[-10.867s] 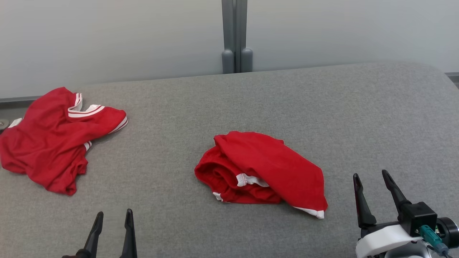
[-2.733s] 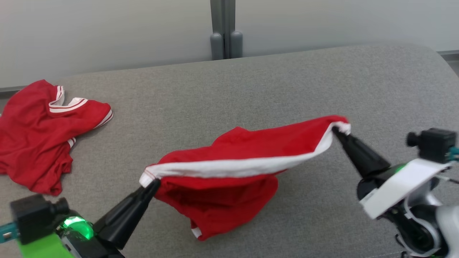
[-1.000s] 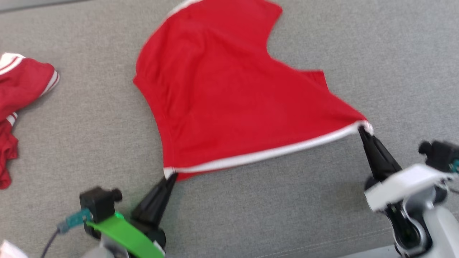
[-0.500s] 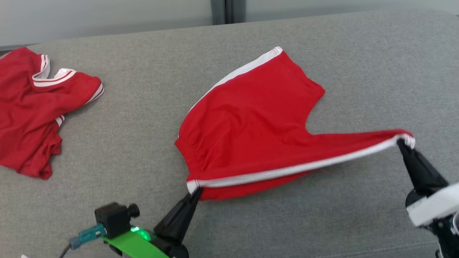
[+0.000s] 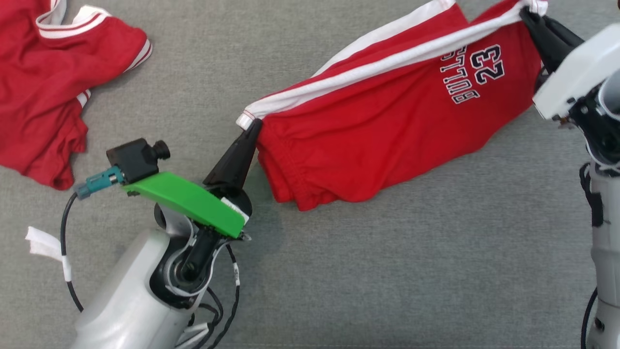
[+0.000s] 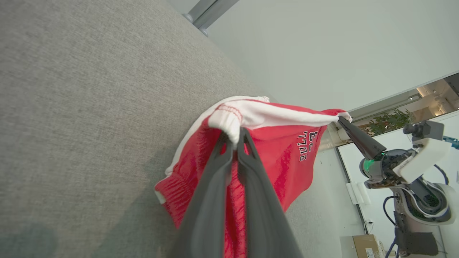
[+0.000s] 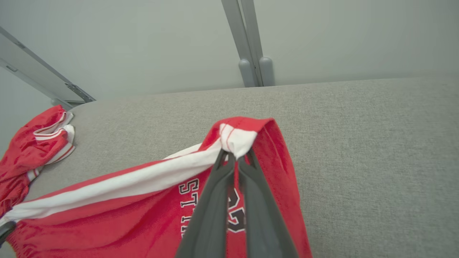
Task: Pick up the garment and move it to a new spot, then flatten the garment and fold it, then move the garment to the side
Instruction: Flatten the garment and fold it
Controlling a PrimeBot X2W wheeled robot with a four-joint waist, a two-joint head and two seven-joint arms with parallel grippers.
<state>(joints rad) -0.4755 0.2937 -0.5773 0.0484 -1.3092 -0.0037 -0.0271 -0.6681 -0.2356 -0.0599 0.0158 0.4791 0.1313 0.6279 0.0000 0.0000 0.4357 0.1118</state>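
The red jersey shorts with a white side stripe (image 5: 378, 121) hang stretched over the grey fabric surface (image 5: 387, 271). The left gripper (image 5: 253, 127) pinches one stripe end, and the right gripper (image 5: 527, 15) pinches the other.

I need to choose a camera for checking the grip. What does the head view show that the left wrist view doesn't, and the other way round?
Head view: a second red garment lying apart on the grey surface, and the print on the shorts readable as BULLS 23. Left wrist view: the left gripper close up, shut on the end of the white stripe, plus a plant and box beyond. Both: the shorts stretched between the left gripper and right gripper.
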